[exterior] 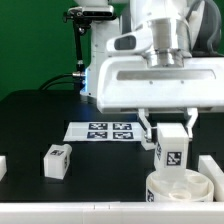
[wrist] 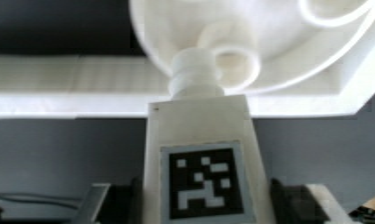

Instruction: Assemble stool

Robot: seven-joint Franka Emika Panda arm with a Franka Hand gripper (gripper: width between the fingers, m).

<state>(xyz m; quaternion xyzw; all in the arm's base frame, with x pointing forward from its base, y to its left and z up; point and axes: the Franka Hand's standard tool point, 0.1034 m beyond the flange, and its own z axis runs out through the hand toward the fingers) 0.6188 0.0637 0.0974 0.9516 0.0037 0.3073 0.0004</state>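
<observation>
My gripper (exterior: 171,143) is shut on a white stool leg (exterior: 171,150) with a black-and-white tag, holding it upright. The leg's lower end meets the round white seat (exterior: 180,187), which lies at the front of the table on the exterior view's right. In the wrist view the leg (wrist: 203,140) runs from between my fingers (wrist: 113,203) to a socket on the seat (wrist: 255,40). Another tagged white leg (exterior: 56,160) lies loose on the table at the exterior view's left.
The marker board (exterior: 108,130) lies flat at the table's middle. A white part (exterior: 211,166) shows behind the seat at the exterior view's right edge. Another white piece (exterior: 3,166) shows at the left edge. A white rail (exterior: 70,212) runs along the front.
</observation>
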